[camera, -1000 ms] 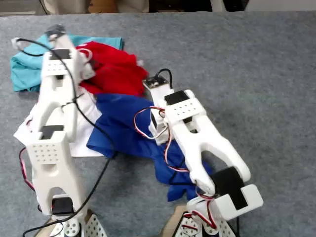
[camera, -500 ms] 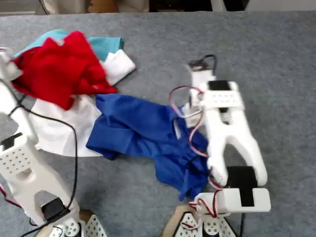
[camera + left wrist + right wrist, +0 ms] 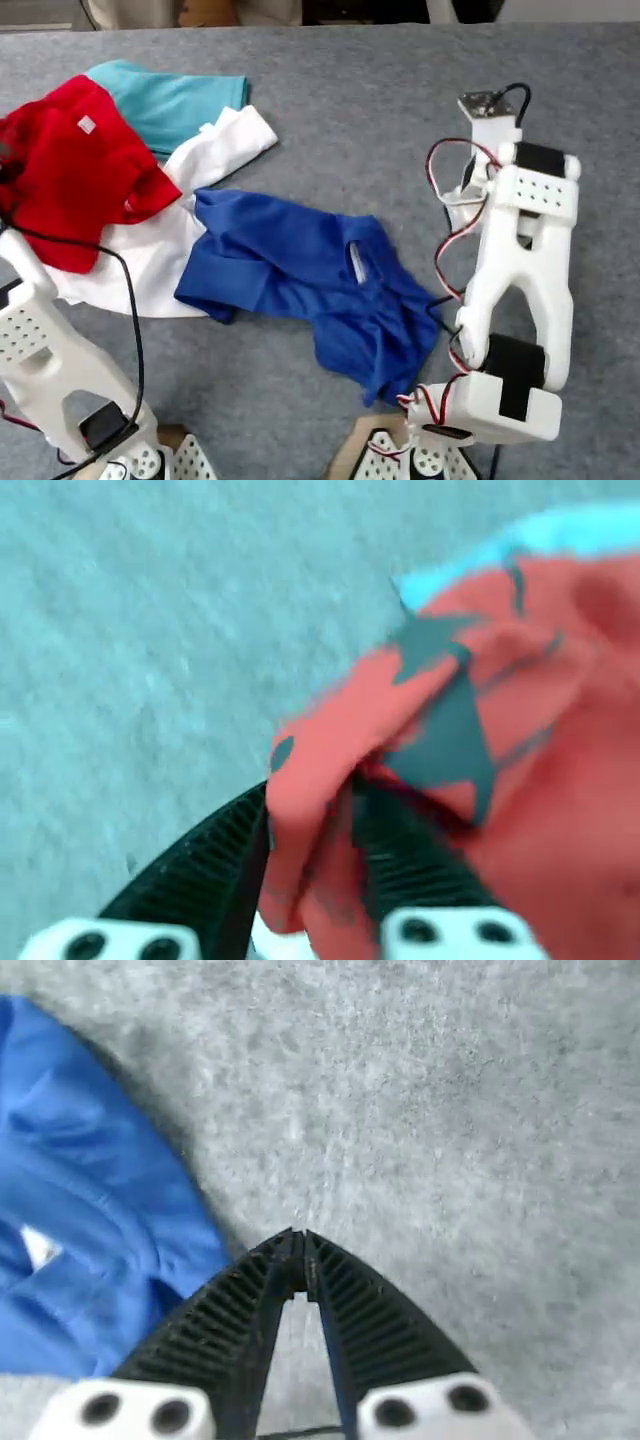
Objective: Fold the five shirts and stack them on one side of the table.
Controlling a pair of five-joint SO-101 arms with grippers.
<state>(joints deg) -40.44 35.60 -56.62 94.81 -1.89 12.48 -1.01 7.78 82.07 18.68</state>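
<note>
Left gripper (image 3: pixel 318 820) is opening around a bunch of the red shirt (image 3: pixel 70 170), which overlaps the white shirt (image 3: pixel 150 255) at far left. Best spread it flat on bare desk (image 3: pixel 400 100) before folding. Right gripper (image 3: pixel 298 1250), closed and empty, sits beside the blue shirt (image 3: pixel 290 265).

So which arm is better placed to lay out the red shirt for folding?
Probably the left arm: its jaws are opening around the red shirt. The right arm has its jaws shut on nothing, over bare table beside the blue shirt.
</note>
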